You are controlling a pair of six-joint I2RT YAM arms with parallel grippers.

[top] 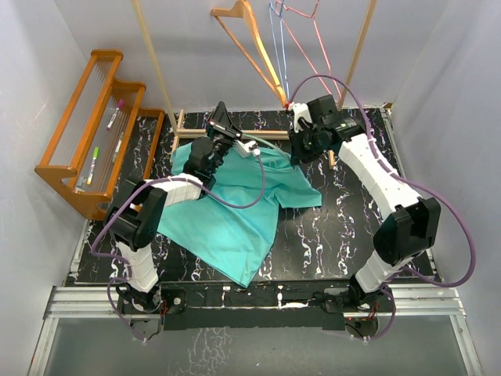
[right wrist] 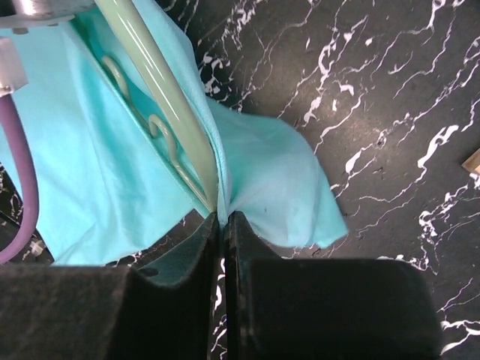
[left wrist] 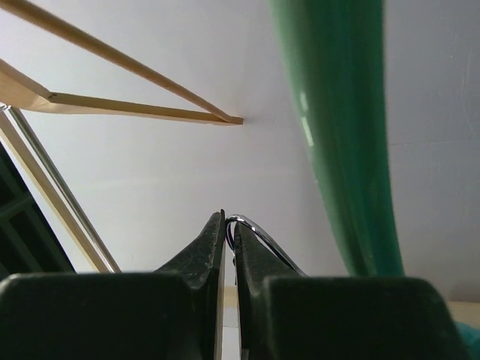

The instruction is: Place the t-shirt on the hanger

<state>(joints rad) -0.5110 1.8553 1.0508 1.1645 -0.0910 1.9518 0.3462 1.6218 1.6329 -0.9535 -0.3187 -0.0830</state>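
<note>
A black surface (top: 344, 227) veined with white fills the middle. At its left edge stands an orange wooden rack (top: 69, 110) holding a pink-capped marker (top: 115, 114) and a green marker (top: 93, 160). 2 pale wooden poles (top: 156, 63) rise at the back. Between them hang an orange wooden hanger (top: 264, 55), a blue wire hanger (top: 274, 47) and a pink wire hanger (top: 298, 39).

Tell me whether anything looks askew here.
The teal-green cloth t-shirt lies skewed and rumpled on the black marbled table, one corner at the near edge, bunched around one end of the pale mint-green plastic hanger.
</note>
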